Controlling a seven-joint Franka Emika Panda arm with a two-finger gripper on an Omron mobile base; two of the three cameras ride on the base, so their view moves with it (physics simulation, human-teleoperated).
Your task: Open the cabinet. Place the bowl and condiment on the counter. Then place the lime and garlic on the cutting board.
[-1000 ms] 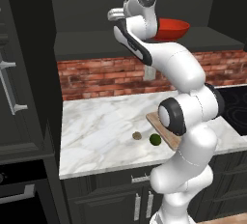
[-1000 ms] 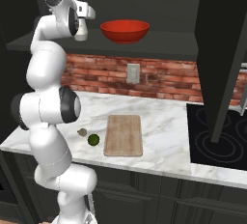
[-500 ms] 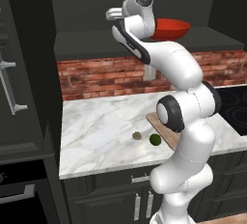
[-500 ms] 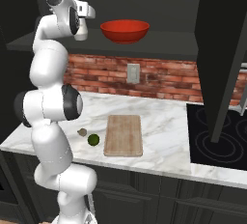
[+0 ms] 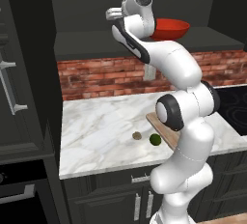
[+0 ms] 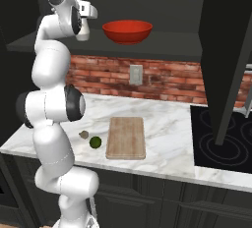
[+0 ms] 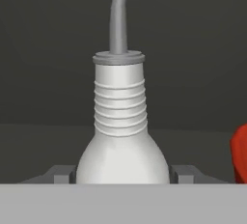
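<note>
- While the cabinet (image 6: 231,50) stands open, the gripper (image 6: 84,28) is raised to its dark shelf, left of the bowl (image 6: 127,30).
- Condiment (image 7: 120,136): upright on that shelf, directly ahead of the hand, body between the two fingertips (image 7: 181,174), long axis vertical, nozzle up. Jaws flank the body; whether they press it yet I cannot tell.
- Garlic (image 5: 137,135) and lime (image 5: 155,139): on the counter (image 5: 96,126), side by side, just left of the cutting board (image 6: 126,136).
- Bowl: on the shelf, right of the bottle, apart from it.
- Judgement: coming move is a squeeze square across the bottle, then a lift clear of the bowl.
</note>
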